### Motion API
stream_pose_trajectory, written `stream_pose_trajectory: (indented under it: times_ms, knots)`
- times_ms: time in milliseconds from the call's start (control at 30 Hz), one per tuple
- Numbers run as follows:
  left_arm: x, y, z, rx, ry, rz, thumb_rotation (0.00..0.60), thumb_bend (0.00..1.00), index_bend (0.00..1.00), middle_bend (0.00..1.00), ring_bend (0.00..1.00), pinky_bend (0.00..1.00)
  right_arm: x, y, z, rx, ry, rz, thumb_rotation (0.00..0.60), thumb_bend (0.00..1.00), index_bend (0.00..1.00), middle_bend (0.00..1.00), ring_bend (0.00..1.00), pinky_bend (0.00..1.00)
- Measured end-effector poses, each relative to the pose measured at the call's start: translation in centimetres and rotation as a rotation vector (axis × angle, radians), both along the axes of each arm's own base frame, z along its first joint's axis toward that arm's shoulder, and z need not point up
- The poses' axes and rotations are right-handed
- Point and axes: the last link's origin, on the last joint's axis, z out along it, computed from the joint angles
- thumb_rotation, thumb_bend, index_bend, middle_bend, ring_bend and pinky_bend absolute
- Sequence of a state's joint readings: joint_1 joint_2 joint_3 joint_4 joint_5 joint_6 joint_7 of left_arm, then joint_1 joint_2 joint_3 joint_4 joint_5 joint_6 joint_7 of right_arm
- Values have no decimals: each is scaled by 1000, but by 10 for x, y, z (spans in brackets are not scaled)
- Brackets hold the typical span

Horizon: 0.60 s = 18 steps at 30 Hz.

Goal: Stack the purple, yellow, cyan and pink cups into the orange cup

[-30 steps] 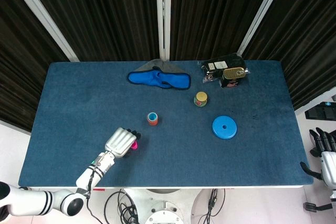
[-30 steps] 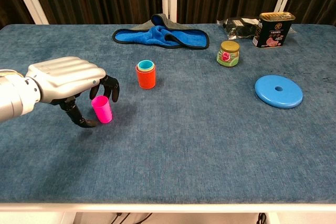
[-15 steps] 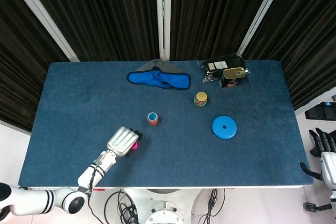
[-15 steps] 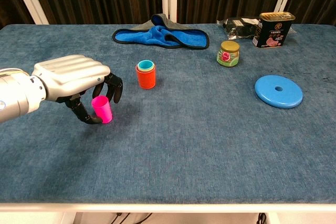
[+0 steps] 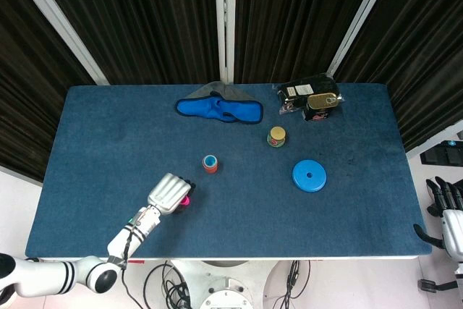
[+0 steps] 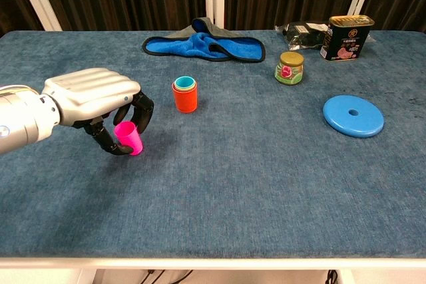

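The orange cup [image 6: 186, 99] stands upright near the table's middle, with a yellow rim and a cyan cup [image 6: 184, 83] nested in it; the head view shows the stack [image 5: 210, 163] too. The purple cup is hidden. To its left, the pink cup [image 6: 128, 137] sits low over the blue tabletop, tilted slightly. My left hand [image 6: 93, 98] reaches over it from the left and grips it between thumb and dark fingers [image 6: 144, 108]. In the head view that hand [image 5: 166, 195] covers most of the pink cup [image 5: 186, 200]. My right hand [image 5: 450, 215] hangs off the table's right edge, holding nothing.
A blue and grey cloth [image 6: 203, 45] lies at the back centre. A small jar [image 6: 289, 68], a blue disc [image 6: 353, 115], a tin can [image 6: 346, 38] and a black packet [image 6: 303, 31] occupy the right half. The table's front edge [image 6: 213, 257] is near.
My left hand has slid a little to the right and its thumb and fingers have drawn in around the pink cup, which now leans slightly. The right hand has not moved.
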<state>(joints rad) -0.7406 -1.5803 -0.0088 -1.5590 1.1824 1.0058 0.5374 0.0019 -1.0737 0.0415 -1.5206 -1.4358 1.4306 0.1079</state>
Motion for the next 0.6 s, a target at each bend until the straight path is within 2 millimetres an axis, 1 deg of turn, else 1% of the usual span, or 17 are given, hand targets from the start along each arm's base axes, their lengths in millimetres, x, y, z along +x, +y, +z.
stream_pose_trajectory:
  times_ms: [167, 300, 433, 533, 600]
  knots:
    - [5, 1, 9, 14, -17, -8, 600, 267, 549, 548, 572, 724, 1, 0, 1, -3, 1, 2, 600, 169, 0, 0, 0, 0]
    - [14, 6, 26, 61, -42, -23, 600, 267, 547, 546, 572, 724, 2, -1, 1, -3, 1, 6, 600, 169, 0, 0, 0, 0]
    - [31, 19, 50, 133, -85, -42, 600, 268, 544, 544, 572, 724, 2, -1, 0, 0, -1, 8, 600, 169, 0, 0, 0, 0]
    - [47, 29, 62, 159, -147, -34, 600, 268, 542, 539, 572, 724, 2, -2, -1, 5, -2, 8, 600, 169, 0, 0, 0, 0]
    - [58, 36, 67, 161, -193, -24, 600, 268, 541, 538, 572, 724, 3, -2, -2, 11, 0, 11, 600, 169, 0, 0, 0, 0]
